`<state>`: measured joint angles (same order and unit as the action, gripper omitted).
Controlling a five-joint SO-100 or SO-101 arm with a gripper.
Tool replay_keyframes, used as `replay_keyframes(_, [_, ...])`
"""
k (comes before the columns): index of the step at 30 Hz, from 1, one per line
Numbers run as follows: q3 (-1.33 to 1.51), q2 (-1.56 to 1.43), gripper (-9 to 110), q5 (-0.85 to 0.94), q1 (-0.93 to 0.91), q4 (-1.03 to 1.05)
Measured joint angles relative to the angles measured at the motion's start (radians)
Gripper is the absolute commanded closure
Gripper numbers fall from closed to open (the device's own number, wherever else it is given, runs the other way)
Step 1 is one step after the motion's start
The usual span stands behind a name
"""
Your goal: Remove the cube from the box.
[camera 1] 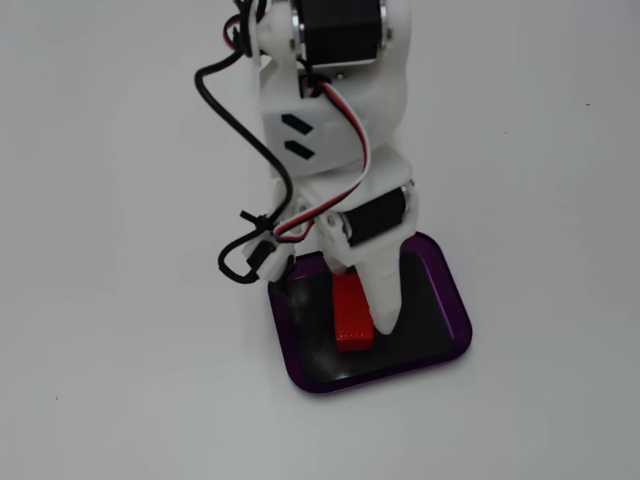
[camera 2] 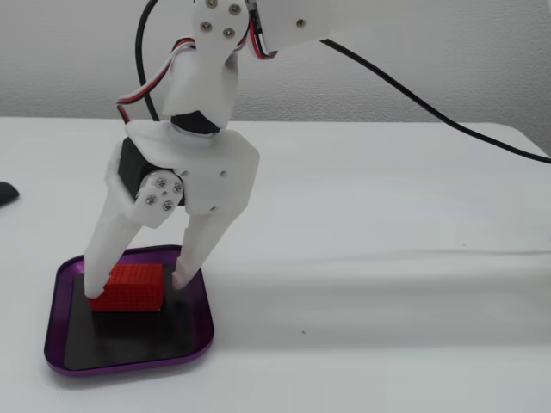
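Note:
The red cube (camera 1: pixel 350 315) lies on the black floor of the purple-rimmed box (camera 1: pixel 455 300). My white gripper (camera 1: pixel 362 296) reaches down into the box and its two fingers straddle the cube. In the side fixed view the left finger (camera 2: pixel 102 254) touches the left end of the cube (camera 2: pixel 129 287). The right finger (camera 2: pixel 194 249) stands a small gap away from the cube's right end. The gripper (camera 2: pixel 136 287) is open around the cube, with both fingertips near the floor of the box (camera 2: pixel 129 366). The cube rests flat on that floor.
The box sits on a plain white table. A black cable (camera 2: pixel 413 99) runs from the arm to the right above the table. A small dark object (camera 2: pixel 5 193) lies at the left edge of the side view.

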<state>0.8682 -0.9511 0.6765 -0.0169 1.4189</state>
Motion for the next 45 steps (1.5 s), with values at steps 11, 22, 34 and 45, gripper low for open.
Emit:
replay_keyframes(11, [0.000, 0.000, 78, 0.015, -0.006, -0.063])
replay_keyframes(22, [0.061, 0.000, 78, 0.025, -0.011, -0.144])
replay_keyframes(34, [0.158, -0.005, 89, 0.034, -0.017, -0.236])
replay_keyframes(45, [0.158, -0.005, 101, 0.040, -0.009, -0.236])
